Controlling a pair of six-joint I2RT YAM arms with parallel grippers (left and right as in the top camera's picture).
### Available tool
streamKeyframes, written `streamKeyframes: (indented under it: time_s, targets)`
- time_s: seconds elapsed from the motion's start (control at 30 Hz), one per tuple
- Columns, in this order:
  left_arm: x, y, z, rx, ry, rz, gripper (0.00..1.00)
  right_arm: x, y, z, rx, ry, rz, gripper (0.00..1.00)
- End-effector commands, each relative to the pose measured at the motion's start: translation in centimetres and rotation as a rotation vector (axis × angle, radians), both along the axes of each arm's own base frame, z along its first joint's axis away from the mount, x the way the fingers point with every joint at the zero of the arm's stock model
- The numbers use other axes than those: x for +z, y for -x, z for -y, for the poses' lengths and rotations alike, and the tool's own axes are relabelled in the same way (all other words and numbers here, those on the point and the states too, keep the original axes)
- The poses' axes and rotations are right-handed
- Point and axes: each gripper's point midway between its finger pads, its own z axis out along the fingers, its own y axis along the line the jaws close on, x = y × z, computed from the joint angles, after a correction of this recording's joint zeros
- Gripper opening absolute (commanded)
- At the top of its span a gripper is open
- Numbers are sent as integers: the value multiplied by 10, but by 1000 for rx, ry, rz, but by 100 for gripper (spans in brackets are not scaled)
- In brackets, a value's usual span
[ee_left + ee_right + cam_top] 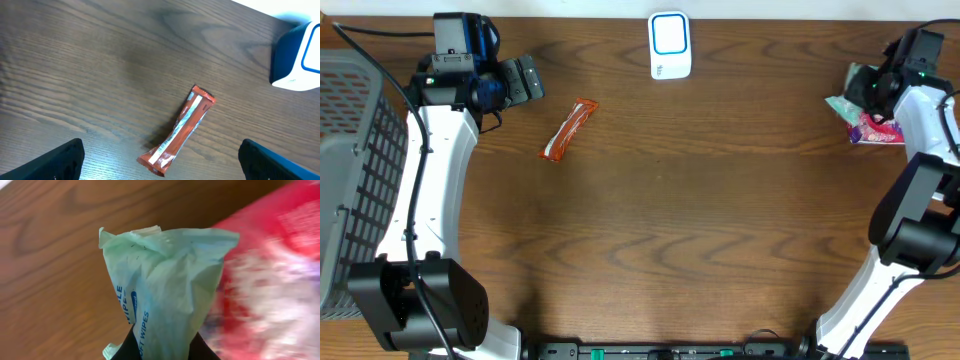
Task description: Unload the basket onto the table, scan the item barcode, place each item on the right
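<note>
Right gripper (161, 352) is clamped tight on one end of a green wet-wipes pack (165, 280) at the 2 o'clock edge of the table (700, 220), just beside a red packet (882, 131). Pinching the end probably leaves the pack's faces free to turn toward the scanner (669, 45) at 12 o'clock. Left gripper (525, 78) has its jaws wide apart and holds nothing, hovering near an orange snack bar (568, 129) lying flat at 10 o'clock.

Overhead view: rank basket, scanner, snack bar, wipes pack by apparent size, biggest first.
1. Basket, though cut by the frame edge.
2. Scanner.
3. Snack bar, about as long as the scanner but much thinner.
Wipes pack: mostly hidden under the right arm, unranked.
</note>
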Motion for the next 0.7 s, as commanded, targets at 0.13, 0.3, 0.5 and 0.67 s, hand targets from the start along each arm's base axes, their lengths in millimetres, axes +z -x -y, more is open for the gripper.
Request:
streamKeyframes:
  time_s: [0.13,0.3,0.5,0.67]
  targets:
    - [-6,0,-2,2,-9,-14,98,-55,29,14,26,155,-210,1]
    - [-6,0,-2,2,-9,-14,98,-56,53,58,-88,310,-309,13]
    - [-6,0,-2,2,-9,-14,98,-41,59,79,-143,377,-320,48]
    - [-6,0,-2,2,-9,-14,98,-1,37,58,-106,370,-211,73]
